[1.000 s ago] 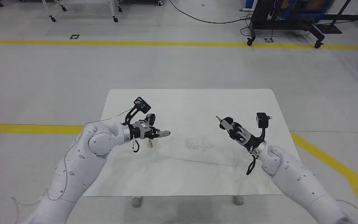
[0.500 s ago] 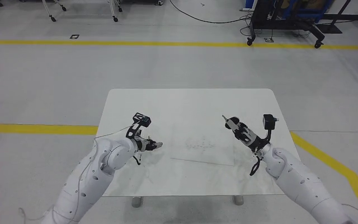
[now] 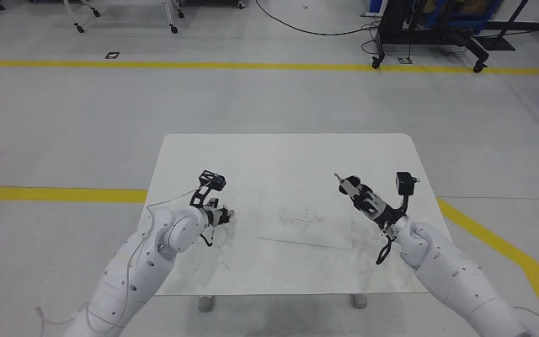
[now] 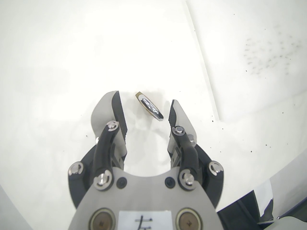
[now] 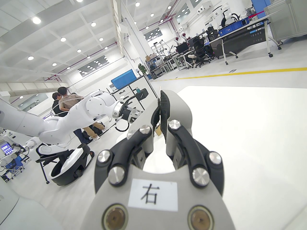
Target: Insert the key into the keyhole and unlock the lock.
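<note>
My left pincer (image 4: 145, 101) hangs half open astride the lock (image 4: 150, 106), which lies slantwise on the counter (image 4: 72, 48), while my right pincer (image 5: 161, 96), well apart, pinches the thin key (image 5: 159, 91).

bright ceiling lights (image 5: 36, 20) wash the white table (image 4: 72, 48) in glare.
</note>
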Controlling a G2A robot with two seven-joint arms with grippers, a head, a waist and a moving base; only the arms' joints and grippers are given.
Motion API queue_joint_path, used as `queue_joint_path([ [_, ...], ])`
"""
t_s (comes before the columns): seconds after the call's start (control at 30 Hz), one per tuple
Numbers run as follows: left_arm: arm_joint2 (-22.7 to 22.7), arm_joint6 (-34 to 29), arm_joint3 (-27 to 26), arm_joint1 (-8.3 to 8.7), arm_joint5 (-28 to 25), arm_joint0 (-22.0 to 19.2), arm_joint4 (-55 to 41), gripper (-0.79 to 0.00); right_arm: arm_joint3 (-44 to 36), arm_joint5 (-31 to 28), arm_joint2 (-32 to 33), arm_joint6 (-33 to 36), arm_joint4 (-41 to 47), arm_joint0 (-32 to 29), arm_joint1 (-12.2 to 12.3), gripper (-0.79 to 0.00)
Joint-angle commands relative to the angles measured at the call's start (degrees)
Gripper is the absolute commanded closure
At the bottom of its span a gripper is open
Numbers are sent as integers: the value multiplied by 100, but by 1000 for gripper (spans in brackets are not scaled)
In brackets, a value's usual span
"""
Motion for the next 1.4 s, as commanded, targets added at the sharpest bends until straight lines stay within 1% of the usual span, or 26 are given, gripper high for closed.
queue_joint_path([
  [0.0, 5, 5, 42, -7, -51, -8, 12, -366, 0, 0, 0, 0, 0, 0, 0, 0],
  [0.07, 18, 6, 67, -15, -89, -21, 29, -283, 0, 0, 0, 0, 0, 0, 0, 0],
  [0.1, 28, 5, 72, -20, -110, -26, 38, -194, 0, 0, 0, 0, 0, 0, 0, 0],
  [0.13, 35, 16, 68, -26, -125, -30, 37, -12, 0, 0, 0, 0, 0, 0, 0, 0],
  [0.17, 44, 21, 65, -30, -147, -33, 47, 0, 0, 0, 0, 0, 0, 0, 0, 0],
  [0.63, 59, 78, 69, -49, -484, -51, 358, 0, 0, 0, 0, 0, 0, 0, 0, 0],
  [0.73, -6, 511, -11, -55, -463, -25, 469, 0, 0, 0, 0, 0, 0, 0, 0, 0],
  [0.83, -209, 1202, -238, -50, -634, 102, 223, 0, 0, 0, 0, 0, 0, 0, 0, 0],
  [0.93, -496, 1945, -324, -56, -958, 274, -519, 0, 0, 0, 0, 0, 0, 0, 0, 0],
  [1.03, -737, 2542, -236, -79, -1349, 375, -1392, 0, 0, 0, 0, 0, 0, 0, 0, 0],
  [1.07, -776, 2629, -203, -83, -1512, 391, -1582, 0, 0, 0, 0, 0, 0, 0, 0, 0],
  [1.1, -787, 2637, -187, -82, -1560, 393, -1604, 0, 0, 0, 0, 0, 0, 0, 0, 0],
  [1.37, -787, 2637, -187, -82, -1560, 393, -1604, 0, -86, 0, -18, 17, 86, -37, -16, 0],
])
